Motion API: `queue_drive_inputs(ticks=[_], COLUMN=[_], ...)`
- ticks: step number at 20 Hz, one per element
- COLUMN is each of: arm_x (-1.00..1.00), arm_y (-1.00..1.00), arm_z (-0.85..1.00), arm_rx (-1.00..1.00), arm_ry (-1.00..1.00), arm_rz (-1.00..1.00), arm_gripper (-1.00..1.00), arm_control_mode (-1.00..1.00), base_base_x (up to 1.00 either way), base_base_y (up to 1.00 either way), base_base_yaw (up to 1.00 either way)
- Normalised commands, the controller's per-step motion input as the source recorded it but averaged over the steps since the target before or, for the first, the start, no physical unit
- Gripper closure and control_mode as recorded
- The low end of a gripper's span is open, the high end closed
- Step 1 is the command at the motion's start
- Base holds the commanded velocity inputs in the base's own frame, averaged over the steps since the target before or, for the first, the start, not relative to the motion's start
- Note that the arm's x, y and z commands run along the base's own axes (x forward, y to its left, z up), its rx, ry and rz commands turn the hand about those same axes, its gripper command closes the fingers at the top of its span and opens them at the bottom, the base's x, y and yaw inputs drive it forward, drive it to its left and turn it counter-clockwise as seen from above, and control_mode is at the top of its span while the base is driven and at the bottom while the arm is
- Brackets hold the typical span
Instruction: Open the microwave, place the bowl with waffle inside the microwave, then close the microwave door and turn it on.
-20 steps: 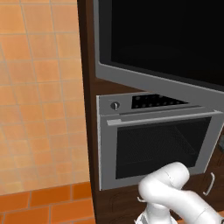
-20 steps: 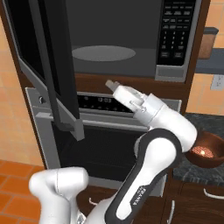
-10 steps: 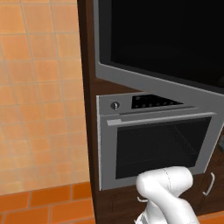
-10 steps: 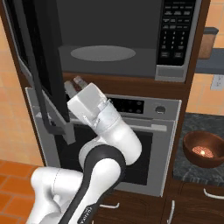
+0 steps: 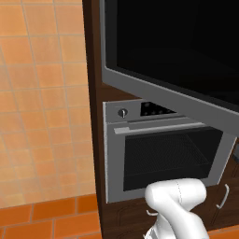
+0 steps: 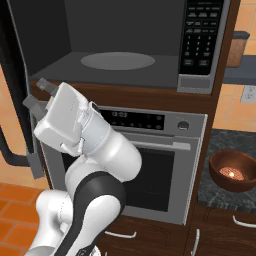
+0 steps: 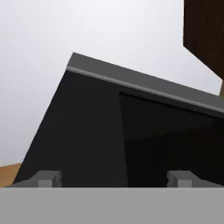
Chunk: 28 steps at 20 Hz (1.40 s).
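Note:
The microwave (image 6: 117, 61) stands open, its grey cavity and round turntable showing, with a keypad (image 6: 200, 35) on the right. The microwave door (image 6: 12, 75) is swung out to the left; from the other side its black glass front (image 5: 177, 46) looks very large. My gripper (image 6: 37, 95) is open and empty, just below the cavity's left corner, beside the door's lower end. In the hand view its fingertips (image 7: 48, 179) point at the door's dark inner face (image 7: 131, 131). The brown bowl with waffle (image 6: 233, 170) sits on the dark counter at the right.
A silver oven (image 6: 165, 165) with a bar handle and knob sits right under the microwave, behind my arm. Orange tiled wall (image 5: 42, 102) and floor lie to the left. Dark wood cabinets with drawer handles (image 6: 245, 220) run below the counter.
My arm has swung from the right of the oven front over to the left, bringing the gripper beside the door. The door stands wider open than a second ago.

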Motion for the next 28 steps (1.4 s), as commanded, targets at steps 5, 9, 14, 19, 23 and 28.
queue_drive_inputs(ticks=[5,9,14,19,23,28], arm_x=[-0.74,-0.26,-0.02,-0.07,-0.12,-0.14], arm_y=[0.38,0.60,0.69,0.79,0.77,0.65], arm_z=[0.00,0.12,0.28,0.02,0.00,0.06], arm_rx=[-0.21,-0.30,-0.23,-0.20,-0.18,-0.17], arm_ry=[-0.30,-0.12,0.00,0.00,0.00,0.00], arm_rz=[0.08,0.00,0.00,-0.01,-0.03,-0.04], arm_gripper=[-1.00,-1.00,-1.00,-1.00,-1.00,-1.00], arm_control_mode=[-1.00,-1.00,-1.00,-1.00,-1.00,-1.00], base_base_x=[0.00,0.00,0.00,0.00,0.00,0.00], base_base_y=[0.00,0.00,0.00,0.00,0.00,0.00], base_base_yaw=[0.00,0.00,0.00,0.00,0.00,0.00])
